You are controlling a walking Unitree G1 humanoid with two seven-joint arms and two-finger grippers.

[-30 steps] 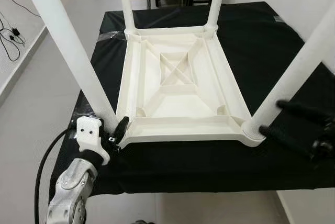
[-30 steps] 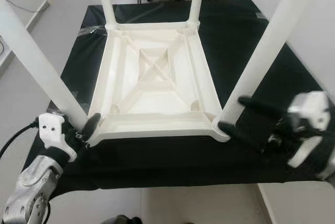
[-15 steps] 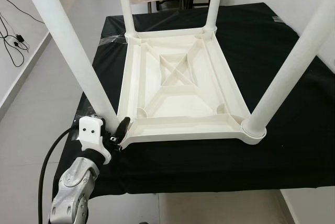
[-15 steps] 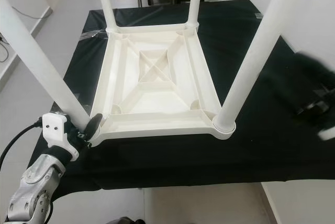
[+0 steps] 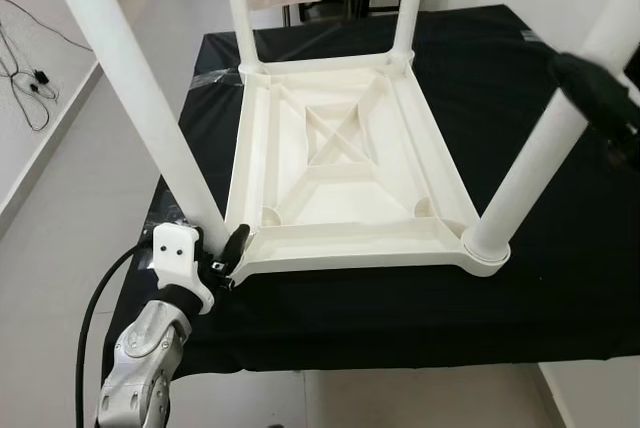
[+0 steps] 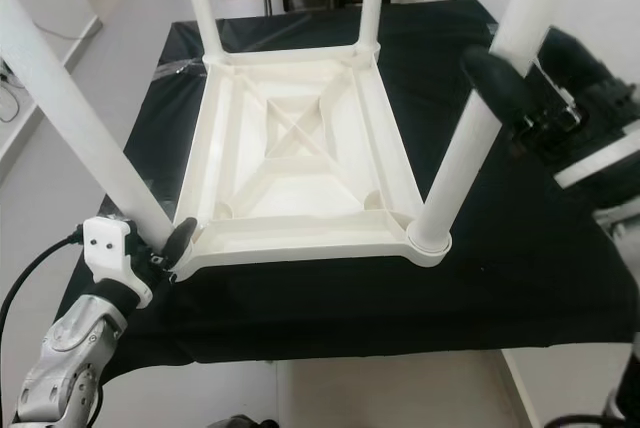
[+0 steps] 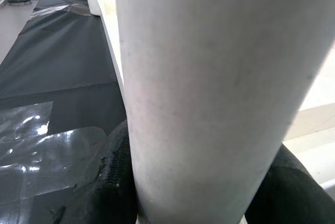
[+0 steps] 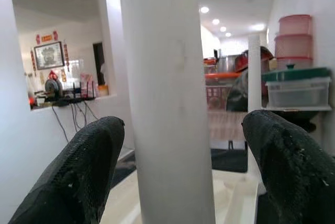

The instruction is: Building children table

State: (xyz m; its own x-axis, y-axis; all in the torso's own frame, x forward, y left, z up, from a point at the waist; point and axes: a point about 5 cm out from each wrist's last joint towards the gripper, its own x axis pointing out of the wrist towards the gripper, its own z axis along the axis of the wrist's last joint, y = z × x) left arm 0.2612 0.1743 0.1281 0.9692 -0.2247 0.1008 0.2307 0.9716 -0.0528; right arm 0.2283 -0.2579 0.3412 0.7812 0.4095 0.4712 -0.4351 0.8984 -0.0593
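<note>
Upside down on the black cloth [image 5: 560, 278]: white plastic children table [image 5: 340, 158], four round legs pointing up, underside open to view with raised ribs forming a cross inside a rectangle. Sitting toward the near-left part of the cloth, its near-left corner clear of the cloth edge, with a broad black strip along the near rim. Much more free cloth to the right and at the far right corner. Beyond the left edge, open pale floor [image 5: 60, 208] with a thin cable [image 5: 25, 78] hanging against the wall behind it.

At the very foot of the near-left leg [image 5: 130, 88]: left gripper [image 5: 215, 240], fingers [image 7: 118, 171] closed narrow on the leg, pressed against both sides of it, as shown close up in the left wrist view. Also there, a glossy tape patch [image 7: 31, 140] on the cloth.

About halfway up the near-right leg [image 6: 470, 148]: right gripper [image 6: 530, 66], reaching in from the right. Fingers [image 8: 78, 177] spread wide in the right wrist view, one on each side of the leg with clear gaps, not touching. Behind, in that view, stacked plastic containers [image 8: 296, 62] and a framed picture [image 8: 48, 55] on a wall.
</note>
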